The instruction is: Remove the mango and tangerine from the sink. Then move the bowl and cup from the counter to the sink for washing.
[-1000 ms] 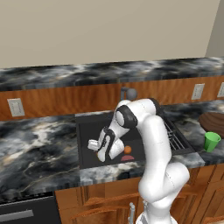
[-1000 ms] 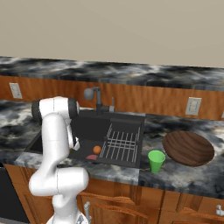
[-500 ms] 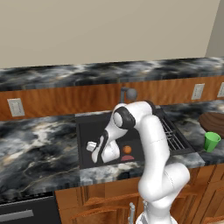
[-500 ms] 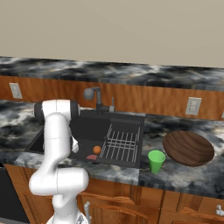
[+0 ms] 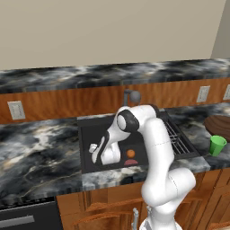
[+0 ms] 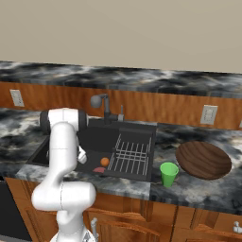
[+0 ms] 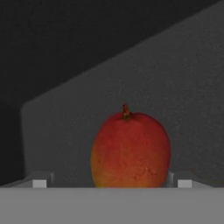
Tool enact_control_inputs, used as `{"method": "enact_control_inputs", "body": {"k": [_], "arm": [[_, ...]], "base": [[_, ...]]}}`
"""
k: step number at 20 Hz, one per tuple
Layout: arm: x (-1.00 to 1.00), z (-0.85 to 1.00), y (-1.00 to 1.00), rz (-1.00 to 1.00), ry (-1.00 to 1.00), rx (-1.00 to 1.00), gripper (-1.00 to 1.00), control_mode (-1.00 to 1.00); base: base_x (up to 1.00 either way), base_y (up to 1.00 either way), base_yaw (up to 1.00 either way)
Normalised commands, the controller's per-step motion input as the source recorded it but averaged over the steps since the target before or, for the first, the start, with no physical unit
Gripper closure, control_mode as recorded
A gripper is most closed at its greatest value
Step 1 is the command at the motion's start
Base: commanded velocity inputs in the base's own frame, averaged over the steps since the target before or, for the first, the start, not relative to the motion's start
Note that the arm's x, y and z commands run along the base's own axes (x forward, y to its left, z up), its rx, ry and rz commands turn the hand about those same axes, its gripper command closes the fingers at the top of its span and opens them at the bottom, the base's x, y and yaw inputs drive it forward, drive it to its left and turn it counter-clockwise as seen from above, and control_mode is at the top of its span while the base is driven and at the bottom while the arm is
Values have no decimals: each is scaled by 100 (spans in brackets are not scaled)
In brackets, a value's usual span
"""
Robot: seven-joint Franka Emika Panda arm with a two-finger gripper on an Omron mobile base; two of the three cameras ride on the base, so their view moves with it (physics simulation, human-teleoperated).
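Two fruits lie in the sink (image 5: 92, 130): the mango (image 7: 130, 151) sits between the wide-open gripper (image 7: 111, 183) tips (not yet held), the tangerine (image 5: 130, 153) just beside. Bowl (image 6: 203, 159) and cup (image 6: 168, 173) stand on the counter (image 6: 208, 189).

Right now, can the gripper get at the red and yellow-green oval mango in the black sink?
Probably yes. The open gripper points at the red and yellow-green oval mango, which sits between its fingertips with nothing in between.
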Motion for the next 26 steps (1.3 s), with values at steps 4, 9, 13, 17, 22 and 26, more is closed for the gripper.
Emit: {"method": "enact_control_inputs", "body": {"k": [4,9,13,17,22,26], "arm": [[14,-8,0,0,0,0,-100,-100],[14,-12,0,0,0,0,-100,-100],[18,-11,0,0,1,0,-100,-100],[16,-13,0,0,5,0,-100,-100],[15,-16,0,0,12,0,-100,-100],[13,-17,0,0,16,0,-100,-100]], "base": [[0,0,0],[0,0,0],[0,0,0],[0,0,0],[0,0,0],[0,0,0]]}}
